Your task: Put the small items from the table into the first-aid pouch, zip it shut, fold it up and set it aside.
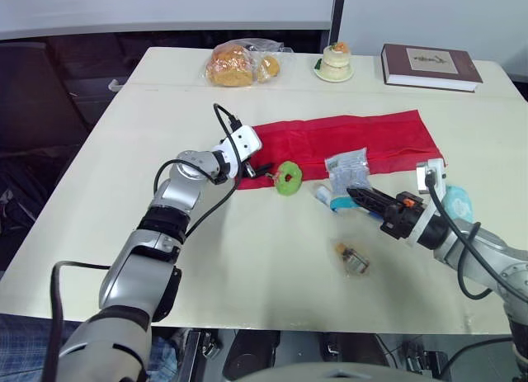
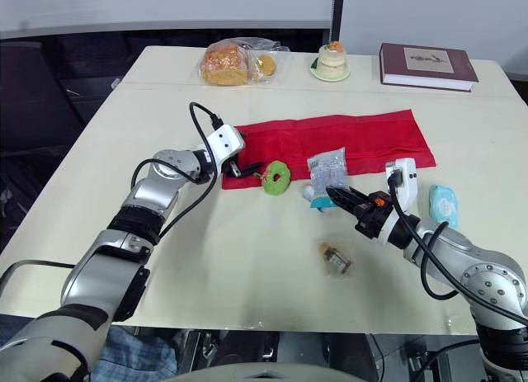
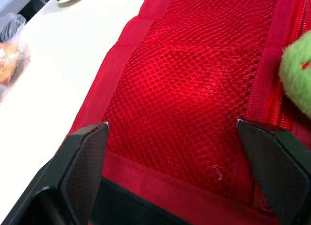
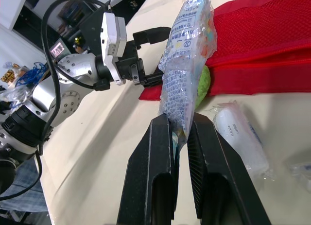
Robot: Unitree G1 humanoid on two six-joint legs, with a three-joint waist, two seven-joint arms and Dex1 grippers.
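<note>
chunky silver-grey arms (image 1: 161, 205), white wrist box (image 1: 242, 141) on each, black cables (image 1: 221, 116) looping back off the wrist box, matte black wedge fingers (image 3: 82, 162) ahead of it, lil orange tab (image 1: 406, 202) beside the right one

The left arm reaches forward, elbow bent, its pincer (image 1: 254, 171) held low with fingers spread wide. The right arm angles inward, its pincer (image 1: 355, 194) clamped on a packet (image 1: 346, 167).
</note>
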